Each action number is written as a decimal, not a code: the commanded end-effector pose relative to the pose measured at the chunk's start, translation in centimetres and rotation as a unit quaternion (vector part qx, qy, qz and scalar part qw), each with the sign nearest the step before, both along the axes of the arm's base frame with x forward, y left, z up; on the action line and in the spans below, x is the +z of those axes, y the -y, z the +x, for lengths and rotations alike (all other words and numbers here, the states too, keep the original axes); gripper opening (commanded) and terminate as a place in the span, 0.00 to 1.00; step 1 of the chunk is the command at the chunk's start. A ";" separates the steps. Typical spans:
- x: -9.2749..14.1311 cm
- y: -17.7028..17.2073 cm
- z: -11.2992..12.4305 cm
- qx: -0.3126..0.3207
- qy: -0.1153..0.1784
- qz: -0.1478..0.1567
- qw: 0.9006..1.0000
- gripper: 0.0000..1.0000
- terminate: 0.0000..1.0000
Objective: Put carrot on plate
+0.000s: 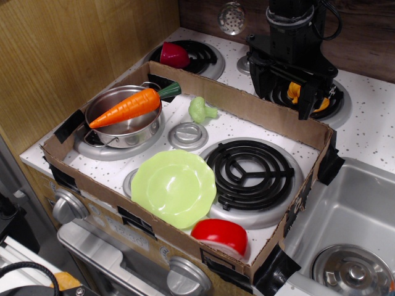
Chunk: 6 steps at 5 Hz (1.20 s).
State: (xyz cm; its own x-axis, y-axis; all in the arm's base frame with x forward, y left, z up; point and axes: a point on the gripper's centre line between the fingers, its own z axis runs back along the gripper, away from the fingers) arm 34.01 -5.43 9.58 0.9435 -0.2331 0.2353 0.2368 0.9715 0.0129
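The orange carrot [126, 106] with its dark green stem lies tilted across the rim of the shiny steel pot [123, 120] on the left front burner. The pale lime-green plate [174, 187] with a wavy rim lies flat at the front middle of the stove and has nothing on it. My black gripper [285, 102] hangs at the back right, over the far right burner and beyond the cardboard wall, well away from carrot and plate. Its jaws stand apart and hold nothing. A yellow-orange toy [295, 91] shows between and behind them.
A cardboard wall [265, 111] frames the stove top. A green broccoli toy [202, 110] lies by the back wall, a red rounded toy [219, 235] at the front edge, a dark red toy [174, 55] on the back left burner. A black coil burner [250, 172] sits beside the plate. A steel sink [345, 216] is at the right.
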 end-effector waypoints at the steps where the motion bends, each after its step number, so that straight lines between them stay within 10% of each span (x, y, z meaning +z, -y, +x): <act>1: 0.0 0.0 0.0 0.000 0.000 0.000 1.000 1.00 0.00; 6: 3.8 -12.7 -2.7 0.004 0.035 0.090 0.995 1.00 0.00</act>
